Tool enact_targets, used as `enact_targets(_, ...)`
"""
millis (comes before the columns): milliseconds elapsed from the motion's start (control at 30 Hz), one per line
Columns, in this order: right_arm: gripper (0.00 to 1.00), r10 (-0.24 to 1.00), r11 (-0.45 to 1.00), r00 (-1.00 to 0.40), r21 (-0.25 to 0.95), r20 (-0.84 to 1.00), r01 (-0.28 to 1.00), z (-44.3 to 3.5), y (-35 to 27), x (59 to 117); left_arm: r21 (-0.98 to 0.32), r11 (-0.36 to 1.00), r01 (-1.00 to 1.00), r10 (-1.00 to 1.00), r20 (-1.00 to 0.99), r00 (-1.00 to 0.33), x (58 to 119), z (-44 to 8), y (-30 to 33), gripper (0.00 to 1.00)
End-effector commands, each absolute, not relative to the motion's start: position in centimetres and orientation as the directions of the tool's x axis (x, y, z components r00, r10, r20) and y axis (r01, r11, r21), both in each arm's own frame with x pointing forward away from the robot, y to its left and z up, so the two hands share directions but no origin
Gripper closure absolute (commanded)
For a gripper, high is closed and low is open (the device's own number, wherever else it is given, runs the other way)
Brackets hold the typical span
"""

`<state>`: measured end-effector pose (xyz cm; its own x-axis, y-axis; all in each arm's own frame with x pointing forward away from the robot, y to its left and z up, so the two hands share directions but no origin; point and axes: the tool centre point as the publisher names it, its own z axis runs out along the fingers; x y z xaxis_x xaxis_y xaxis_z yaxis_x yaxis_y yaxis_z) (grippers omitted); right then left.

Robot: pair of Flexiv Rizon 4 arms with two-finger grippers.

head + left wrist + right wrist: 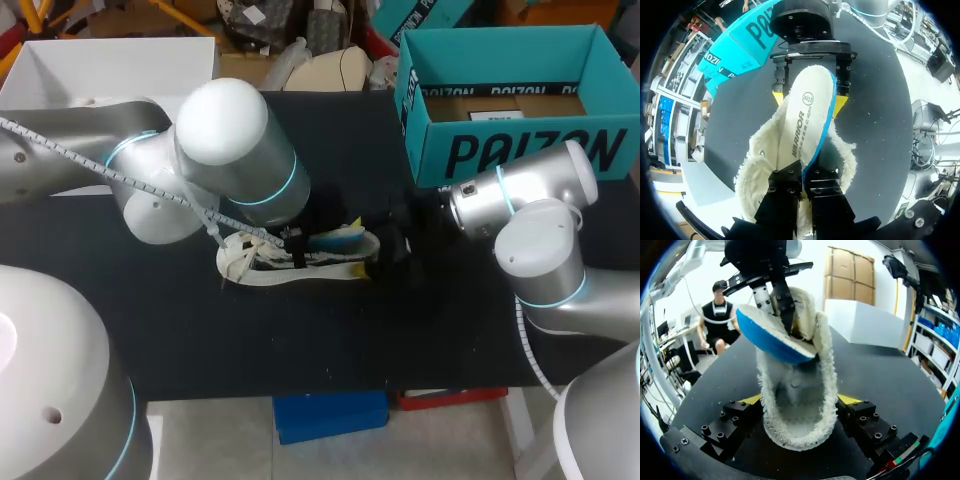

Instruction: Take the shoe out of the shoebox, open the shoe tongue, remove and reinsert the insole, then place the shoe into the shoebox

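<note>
Fleecy white shoe, blue-backed insole partly out, open teal shoebox behind

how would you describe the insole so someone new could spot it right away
On the black table, near the teal shoebox, a white fleece-lined shoe lies mid-table. The insole sticks out of its opening, pinched by the left pincer. It is the only flat, smooth piece: white on top, bright blue underneath.

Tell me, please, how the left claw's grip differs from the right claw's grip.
The left claw pinches the insole, fingers nearly together; the right claw clasps the shoe, fingers wide apart. The left claw holds the insole tilted up; the right claw's shoe rests on the table. Both grip something.
</note>
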<state>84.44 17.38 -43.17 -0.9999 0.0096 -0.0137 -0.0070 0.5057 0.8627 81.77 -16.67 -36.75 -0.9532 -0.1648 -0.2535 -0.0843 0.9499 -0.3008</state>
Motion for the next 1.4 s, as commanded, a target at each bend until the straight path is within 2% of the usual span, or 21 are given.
enact_targets(33, 1.00, 0.011, 0.506, -1.000, 0.862, -0.013, -0.006, -43.4, 17.3, 84.5, -0.332, 0.942, -0.055, -0.132, -0.214, -0.968, 82.6, -38.2, -17.8, 1.00)
enact_targets(533, 1.00, 0.011, 0.506, -1.000, 0.862, -0.013, -0.006, -43.4, 17.3, 84.5, -0.359, 0.933, 0.007, -0.073, -0.208, -0.975, 82.1, -38.6, -19.8, 1.00)
enact_targets(567, 1.00, 0.011, 0.506, -1.000, 0.862, -0.013, -0.006, -43.4, 17.3, 84.5, -0.362, 0.932, 0.011, -0.070, -0.212, -0.975, 81.9, -38.6, -19.8, 0.87)
enact_targets(600, 1.00, 0.011, 0.506, -1.000, 0.862, -0.013, -0.006, -43.4, 17.3, 84.5, -0.366, 0.930, 0.020, -0.065, -0.216, -0.974, 81.8, -38.6, -19.7, 0.70)
enact_targets(667, 1.00, 0.011, 0.506, -1.000, 0.862, -0.013, -0.006, -43.4, 17.3, 84.5, -0.369, 0.929, 0.032, -0.053, -0.217, -0.975, 81.4, -38.6, -19.5, 0.66)
enact_targets(733, 1.00, 0.011, 0.506, -1.000, 0.862, -0.013, -0.006, -43.4, 17.3, 84.5, -0.365, 0.930, 0.047, -0.040, -0.227, -0.973, 80.9, -38.7, -19.3, 0.56)
enact_targets(900, 1.00, 0.011, 0.506, -1.000, 0.862, -0.013, -0.006, -43.4, 17.3, 84.5, -0.336, 0.939, 0.076, -0.014, -0.259, -0.966, 80.7, -39.3, -19.3, 0.47)
enact_targets(1233, 1.00, 0.011, 0.506, -1.000, 0.862, -0.013, -0.006, -43.4, 17.3, 84.5, -0.325, 0.938, 0.120, 0.006, -0.331, -0.944, 82.0, -39.8, -20.3, 0.61)
enact_targets(1400, 1.00, 0.011, 0.506, -1.000, 0.862, -0.013, -0.006, -43.4, 17.3, 84.5, -0.331, 0.934, 0.137, 0.017, -0.341, -0.940, 82.4, -40.2, -21.4, 0.65)
